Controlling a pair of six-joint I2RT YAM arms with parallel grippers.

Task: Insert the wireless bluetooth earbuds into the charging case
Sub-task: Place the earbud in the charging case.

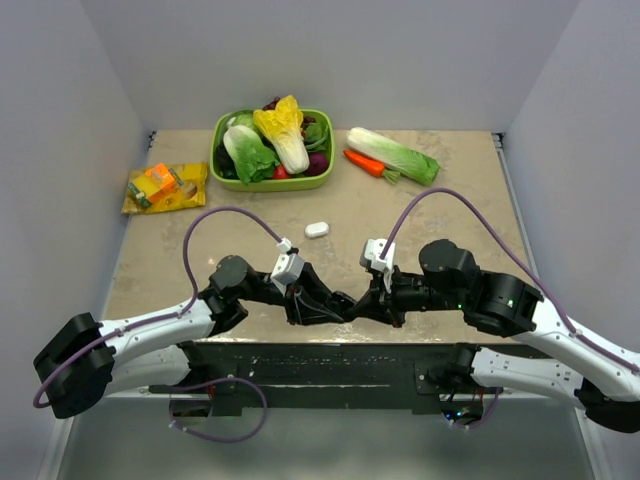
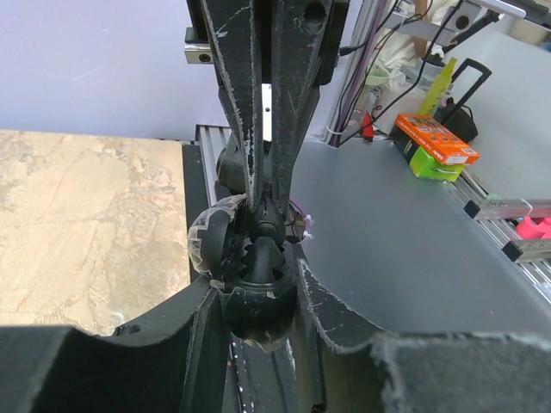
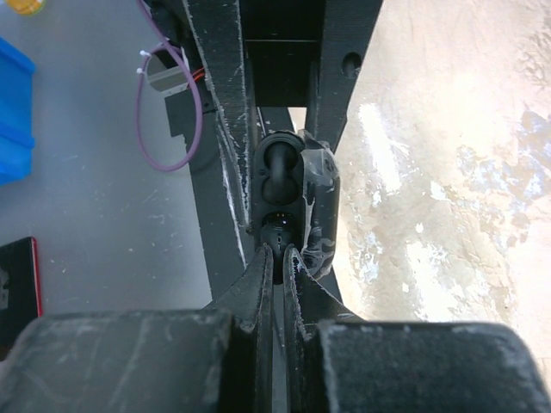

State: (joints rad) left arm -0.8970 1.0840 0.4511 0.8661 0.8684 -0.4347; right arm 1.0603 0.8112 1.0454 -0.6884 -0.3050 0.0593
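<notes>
Looking at a beige stone-pattern table (image 1: 440, 250) boxed in by plain pale walls (image 1: 60, 120).

The left gripper (image 2: 256, 288) is clamped on the black charging case (image 3: 280, 176), up off the table by its near edge, cavity facing the right gripper (image 3: 275, 254). That one's fingers are pressed together, tips at the cavity mouth. One black earbud (image 3: 275, 227) sits right at those tips. Can't tell if it's pinched or only touched. Second bud: can't make it out.

Both sets of fingers hide much of the case.

Far side: snack packets (image 1: 165, 187), green basket (image 1: 262, 187) of vegetables, small white oblong piece (image 1: 317, 229) mid-table, carrot (image 1: 364, 162), cabbage (image 1: 392, 154), all well apart from the grippers.
</notes>
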